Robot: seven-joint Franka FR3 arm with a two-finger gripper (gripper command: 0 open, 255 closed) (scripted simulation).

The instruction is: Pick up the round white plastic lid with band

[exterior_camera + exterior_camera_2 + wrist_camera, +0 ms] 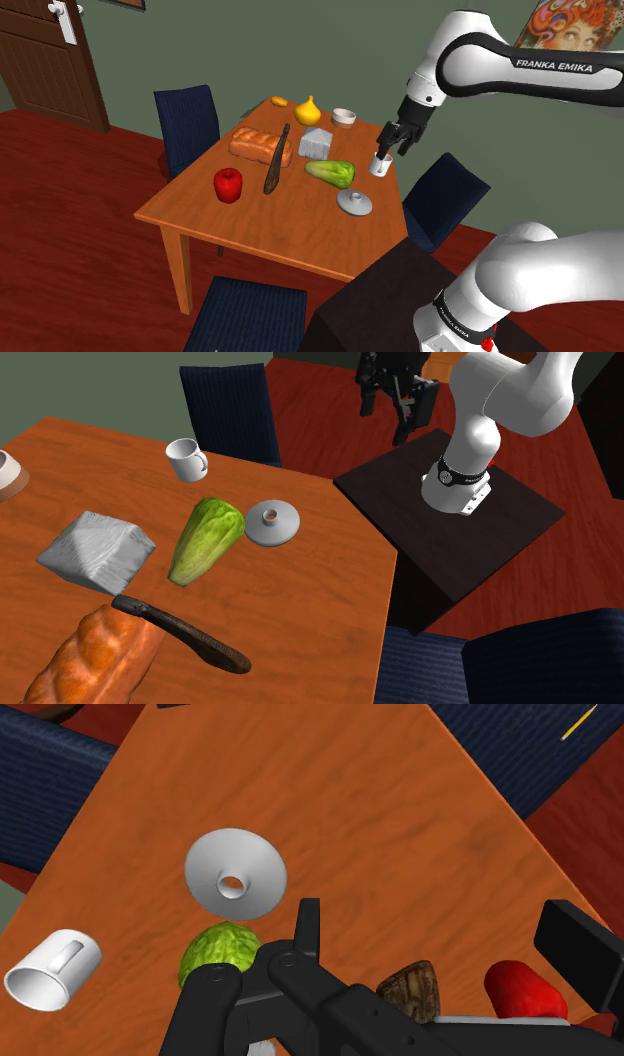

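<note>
1. Gripper (392,150), all black and two-fingered, hangs in the air above the orange-brown wooden table (290,235). Its fingers stand apart with nothing between them.
2. In the shoulder view it shows just above a white handled mug (380,164).
3. The round pale grey-white lid (271,523), with a raised knob at its middle, lies flat on the table near the edge facing the stand, untouched.
4. A green leafy lettuce head (205,538) lies just beside the lid. The mug stands farther along the same edge.
</note>
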